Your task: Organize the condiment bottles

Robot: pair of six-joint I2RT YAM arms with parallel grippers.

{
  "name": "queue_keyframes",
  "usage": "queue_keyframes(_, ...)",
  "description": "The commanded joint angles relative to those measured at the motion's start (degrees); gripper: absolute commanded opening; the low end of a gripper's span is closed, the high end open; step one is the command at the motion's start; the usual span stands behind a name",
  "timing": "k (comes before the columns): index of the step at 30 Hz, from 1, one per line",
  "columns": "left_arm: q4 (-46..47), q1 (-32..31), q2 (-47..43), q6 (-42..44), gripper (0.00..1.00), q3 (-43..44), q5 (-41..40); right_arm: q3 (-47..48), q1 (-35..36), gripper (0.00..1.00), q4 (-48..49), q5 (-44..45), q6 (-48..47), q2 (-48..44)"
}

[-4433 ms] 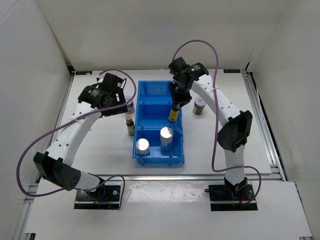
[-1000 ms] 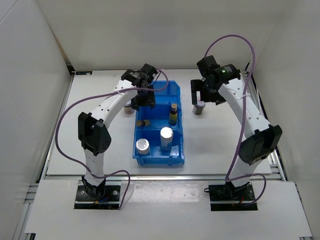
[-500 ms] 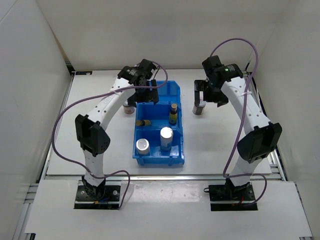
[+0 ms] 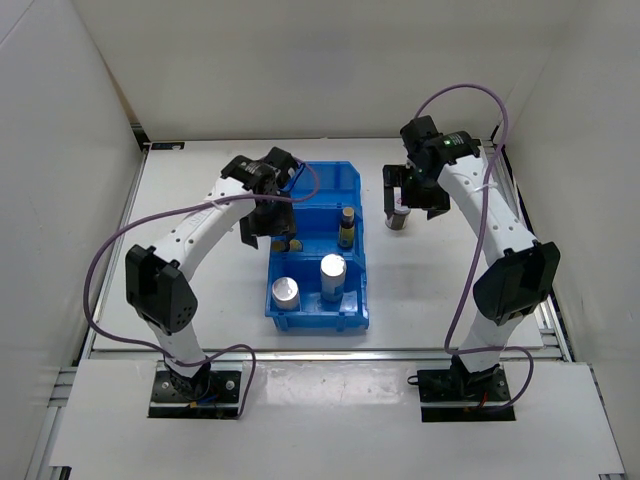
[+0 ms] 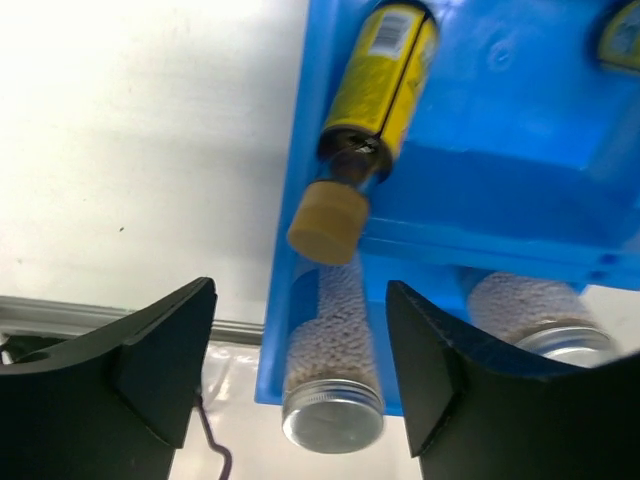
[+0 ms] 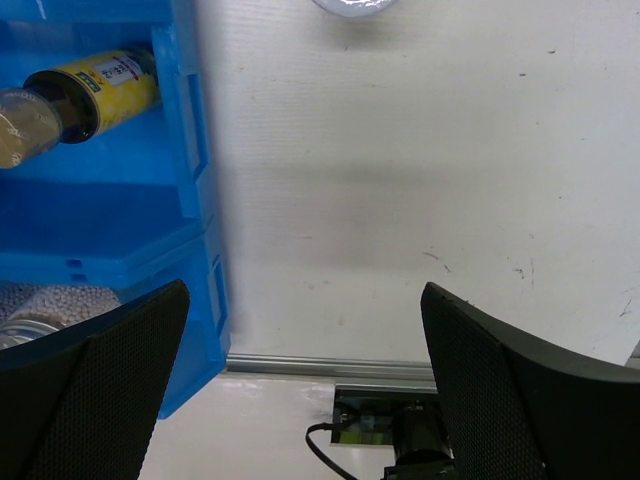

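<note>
The blue bin (image 4: 350,185) holds two silver-topped cylinders (image 4: 286,292) (image 4: 332,272) in its near compartment. In the middle compartment one yellow bottle (image 4: 346,228) stands upright and another (image 4: 285,245) lies on its side. My left gripper (image 4: 263,224) hangs open over the bin's left wall; the lying bottle (image 5: 380,75) and a cylinder (image 5: 332,400) show beyond its empty fingers (image 5: 170,340). A dark jar (image 4: 397,218) stands right of the bin, and my right gripper (image 4: 410,193) is open above it. Only the jar's pale lid (image 6: 355,4) shows, ahead of the fingertips. A second jar is hidden.
White walls close in the table (image 4: 200,290) at the back and both sides. A metal rail (image 6: 300,365) runs along the table's near edge. Purple cables loop from both arms.
My left gripper has drawn back from the bin's far compartment to its left wall, opening wide then narrowing a little. The right gripper has shifted right over the jar.
</note>
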Motion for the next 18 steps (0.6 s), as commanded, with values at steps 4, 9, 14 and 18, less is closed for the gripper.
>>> queue_keyframes(4, 3.62, -0.31, -5.43, -1.23, 0.75, -5.85, 1.08, -1.08, -0.05, 1.0, 1.72, -1.16, 0.04, -2.2)
queue_keyframes(9, 6.26, -0.84, -6.57, -1.84, 0.71, -8.75, -0.33, -1.08, -0.05, 1.0, 1.72, -1.16, -0.49, -2.73)
queue_keyframes(14, 9.94, -0.84, -7.11, -2.37, 0.67, -10.95, -1.56, -1.08, -0.05, 1.0, 1.72, -1.16, -0.49, -2.73)
queue_keyframes(18, 12.06, -0.84, -7.11, -2.37, 0.65, -11.57, -2.17, -1.08, -0.05, 1.0, 1.72, -1.69, -1.01, -2.73)
